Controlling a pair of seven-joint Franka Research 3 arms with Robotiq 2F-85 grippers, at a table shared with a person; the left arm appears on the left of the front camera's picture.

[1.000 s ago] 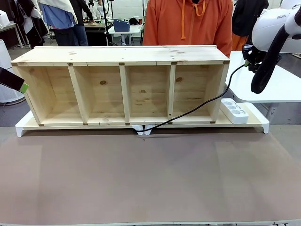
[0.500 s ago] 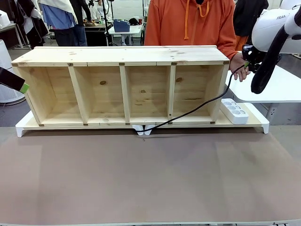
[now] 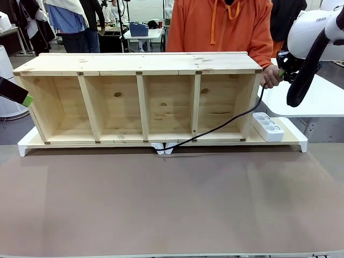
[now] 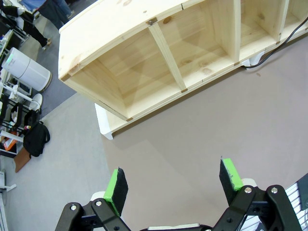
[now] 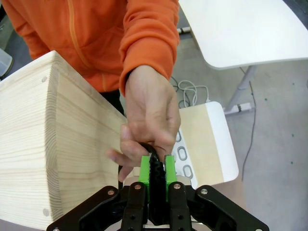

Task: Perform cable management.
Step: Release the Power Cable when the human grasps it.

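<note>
person's hand (image 3: 270, 77) now on cable (image 3: 226, 122), right end effector (image 5: 157, 166) clamped on it, brown tabletop (image 3: 172, 204)

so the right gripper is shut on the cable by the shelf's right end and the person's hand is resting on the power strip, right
Not quite. The right gripper is shut on the cable, but the person's hand is at the cable by the gripper, not on the power strip. The right wrist view shows it.
</note>
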